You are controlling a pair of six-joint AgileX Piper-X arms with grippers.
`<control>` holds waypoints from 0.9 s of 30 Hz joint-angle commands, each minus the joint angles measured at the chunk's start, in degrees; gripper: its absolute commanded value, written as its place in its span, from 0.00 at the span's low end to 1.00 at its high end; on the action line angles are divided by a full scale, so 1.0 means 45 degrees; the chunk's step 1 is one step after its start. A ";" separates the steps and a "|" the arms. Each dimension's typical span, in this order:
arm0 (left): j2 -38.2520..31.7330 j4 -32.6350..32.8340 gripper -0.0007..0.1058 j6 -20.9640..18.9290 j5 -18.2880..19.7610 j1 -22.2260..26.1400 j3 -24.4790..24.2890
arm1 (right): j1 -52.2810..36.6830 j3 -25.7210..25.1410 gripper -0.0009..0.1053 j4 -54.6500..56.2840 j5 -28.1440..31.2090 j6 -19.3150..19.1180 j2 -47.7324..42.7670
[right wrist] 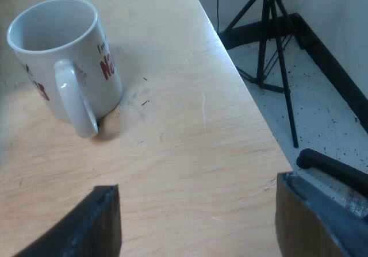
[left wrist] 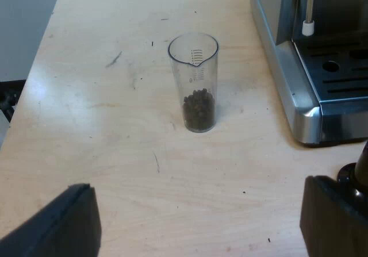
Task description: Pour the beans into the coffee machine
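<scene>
We are seeing the table [left wrist: 115, 171] as pale, matt wood, smooth but lightly scratched. The measuring glass [left wrist: 195, 67] is looking clear and glossy; we cannot tell glass from plastic. The beans [left wrist: 199, 108] inside it are showing a dark, slightly shiny surface. The espresso machine [left wrist: 287, 90] is showing brushed, reflective metal. The mug [right wrist: 106, 81] is showing glazed white ceramic. The fingers [left wrist: 63, 225] of the left gripper [left wrist: 198, 185] and the right gripper [right wrist: 195, 182] are looking matt black.

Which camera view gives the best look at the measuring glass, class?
The left wrist view. The measuring glass stands upright on the table, whole and unblocked, with beans in its bottom part, apart from the espresso machine. The right wrist view faces the mug near the table's edge instead.
</scene>
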 commanded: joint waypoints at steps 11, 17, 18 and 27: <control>-0.0329 0.0020 0.69 -0.0185 0.0000 -0.0025 -0.0049 | 0.0000 -0.0062 0.57 -0.0038 -0.0074 -0.0561 -0.0576; -0.0329 0.0020 0.69 -0.0185 0.0000 -0.0025 -0.0049 | 0.0000 -0.0298 0.57 -0.0038 -0.2402 -0.1623 -0.0514; -0.0329 0.0020 0.69 -0.0185 0.0000 -0.0025 -0.0049 | 0.0000 -0.0339 0.57 -0.0038 -0.2530 -0.1623 -0.0522; -0.0329 0.0020 0.69 -0.0185 0.0000 -0.0025 -0.0049 | 0.0000 -0.1114 0.57 -0.0038 -0.4044 -0.1623 -0.0442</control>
